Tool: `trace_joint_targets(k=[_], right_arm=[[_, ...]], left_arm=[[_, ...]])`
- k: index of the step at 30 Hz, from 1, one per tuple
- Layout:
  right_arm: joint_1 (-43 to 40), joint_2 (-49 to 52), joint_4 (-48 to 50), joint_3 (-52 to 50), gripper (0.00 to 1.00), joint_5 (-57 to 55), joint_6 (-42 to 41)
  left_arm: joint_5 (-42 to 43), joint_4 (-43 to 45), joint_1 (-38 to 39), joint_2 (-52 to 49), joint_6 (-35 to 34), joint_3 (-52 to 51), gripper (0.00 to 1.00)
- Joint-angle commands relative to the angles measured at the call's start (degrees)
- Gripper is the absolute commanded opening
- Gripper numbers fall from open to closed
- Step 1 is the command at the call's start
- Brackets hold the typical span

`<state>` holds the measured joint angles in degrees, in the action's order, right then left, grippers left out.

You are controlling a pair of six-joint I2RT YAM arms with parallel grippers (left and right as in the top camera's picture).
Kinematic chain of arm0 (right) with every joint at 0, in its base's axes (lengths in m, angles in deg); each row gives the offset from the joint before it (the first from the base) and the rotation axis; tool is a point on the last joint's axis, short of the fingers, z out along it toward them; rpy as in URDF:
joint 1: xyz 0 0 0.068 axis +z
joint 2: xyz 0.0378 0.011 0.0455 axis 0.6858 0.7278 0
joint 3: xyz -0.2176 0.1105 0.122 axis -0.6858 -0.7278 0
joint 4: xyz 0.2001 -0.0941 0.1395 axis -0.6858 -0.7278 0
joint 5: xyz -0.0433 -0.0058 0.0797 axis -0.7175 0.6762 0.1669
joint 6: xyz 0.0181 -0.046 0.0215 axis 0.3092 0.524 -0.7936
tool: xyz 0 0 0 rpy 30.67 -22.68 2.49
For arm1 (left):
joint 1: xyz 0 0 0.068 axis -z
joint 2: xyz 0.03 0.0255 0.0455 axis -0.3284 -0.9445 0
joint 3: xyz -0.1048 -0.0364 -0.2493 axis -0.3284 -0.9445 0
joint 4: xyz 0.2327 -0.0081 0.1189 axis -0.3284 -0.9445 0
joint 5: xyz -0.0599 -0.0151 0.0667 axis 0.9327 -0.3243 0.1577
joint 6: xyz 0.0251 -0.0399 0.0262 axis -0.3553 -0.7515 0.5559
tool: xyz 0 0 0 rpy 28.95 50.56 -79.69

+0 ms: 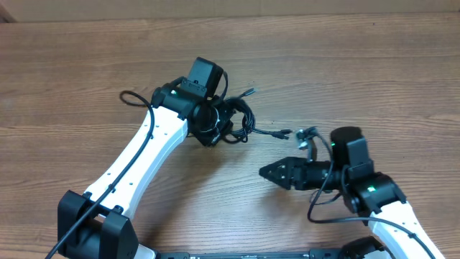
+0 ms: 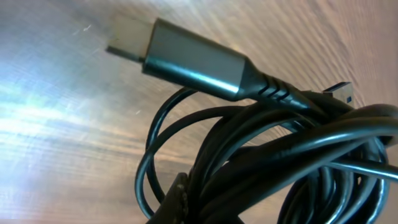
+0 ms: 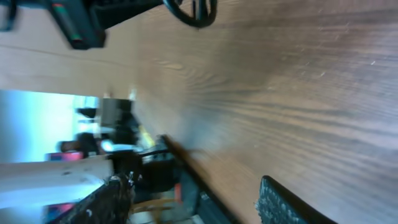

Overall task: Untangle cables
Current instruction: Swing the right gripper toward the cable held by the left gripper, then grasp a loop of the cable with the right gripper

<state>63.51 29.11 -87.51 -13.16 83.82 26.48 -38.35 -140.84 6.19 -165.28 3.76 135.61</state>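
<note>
Tangle of thin black cables [image 1: 237, 121] up above brown wooden counter [image 1: 359, 72]; left fingers [image 1: 214, 124] buried in it, grip unclear. Right fingers [image 3: 286, 202] spread, empty. Judged next: right takes stray plug end [image 1: 286, 132].

overhead, the cables [image 1: 237, 119] are one dark knot, too small to tell cord from cord — the left gripper [image 1: 215, 126] has its fingertips hidden there. the right wrist view is smeared; the right gripper [image 3: 189, 190] has both fingers [image 3: 283, 202] cut by the bottom edge.
</note>
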Motion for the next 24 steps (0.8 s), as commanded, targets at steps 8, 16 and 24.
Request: trace_joint_targets(k=[8, 16, 24], right_arm=[[12.1, 0.4, 13.8, 1.3, 0.51, -29.3, 0.1], [15.5, 4.8, 20.7, 1.3, 0.43, -34.8, 0.2], [15.5, 7.9, 24.9, 1.3, 0.04, -36.9, 0.1]], left_arm=[[4.9, -3.9, -0.3, -0.1, -9.8, 0.7, 0.04], [10.4, -3.9, -0.2, -0.1, -9.1, 0.7, 0.04], [10.5, -3.9, -0.3, -0.1, -2.2, 0.7, 0.04]])
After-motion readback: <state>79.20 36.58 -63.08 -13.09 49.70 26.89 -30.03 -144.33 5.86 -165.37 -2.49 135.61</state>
